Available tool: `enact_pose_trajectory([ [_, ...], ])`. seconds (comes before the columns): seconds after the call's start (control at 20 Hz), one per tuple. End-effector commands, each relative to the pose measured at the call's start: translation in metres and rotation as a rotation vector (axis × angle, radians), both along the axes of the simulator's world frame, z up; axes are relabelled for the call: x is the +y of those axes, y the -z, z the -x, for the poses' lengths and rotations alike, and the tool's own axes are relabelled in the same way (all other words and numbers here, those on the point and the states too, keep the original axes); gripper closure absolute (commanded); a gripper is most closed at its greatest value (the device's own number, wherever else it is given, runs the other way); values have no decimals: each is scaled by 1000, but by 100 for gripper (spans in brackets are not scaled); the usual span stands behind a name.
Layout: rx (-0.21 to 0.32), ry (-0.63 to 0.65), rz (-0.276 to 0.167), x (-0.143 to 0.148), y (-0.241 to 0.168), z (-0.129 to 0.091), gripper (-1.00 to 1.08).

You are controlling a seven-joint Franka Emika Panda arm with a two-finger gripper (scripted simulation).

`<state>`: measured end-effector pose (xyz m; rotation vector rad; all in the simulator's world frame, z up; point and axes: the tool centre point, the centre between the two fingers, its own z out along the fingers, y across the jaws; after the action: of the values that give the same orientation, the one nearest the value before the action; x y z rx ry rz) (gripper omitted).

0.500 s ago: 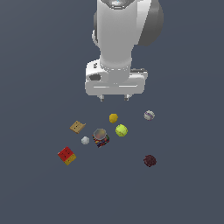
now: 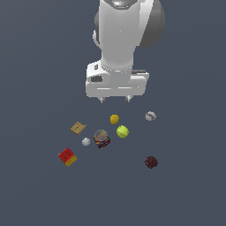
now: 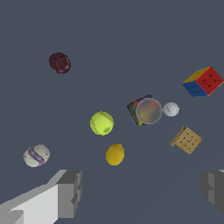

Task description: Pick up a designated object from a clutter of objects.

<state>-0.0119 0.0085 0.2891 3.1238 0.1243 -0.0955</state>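
Tool (image 2: 114, 99) spread wide above clutter, maroon ball (image 2: 151, 162) lying well apart

Exterior view faces the arm from above; wrist view looks down, sharing the clutter (image 2: 102, 137).

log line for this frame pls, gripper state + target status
phase: approach | gripper: open, empty, raised above clutter | target: maroon ball on floor, untouched, apart from others | nearest to target: yellow-green ball

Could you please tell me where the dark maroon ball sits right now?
The maroon ball lies alone toward the exterior view's lower right, below the grey-white ball and right of the yellow-green ball.
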Motion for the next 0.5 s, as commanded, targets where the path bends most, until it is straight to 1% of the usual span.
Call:
enact_pose_trajectory([
  [0.0,-2,-11,3,-1,0,-1,-92],
  [0.45,-4,22,3,3,3,-5,-92],
])
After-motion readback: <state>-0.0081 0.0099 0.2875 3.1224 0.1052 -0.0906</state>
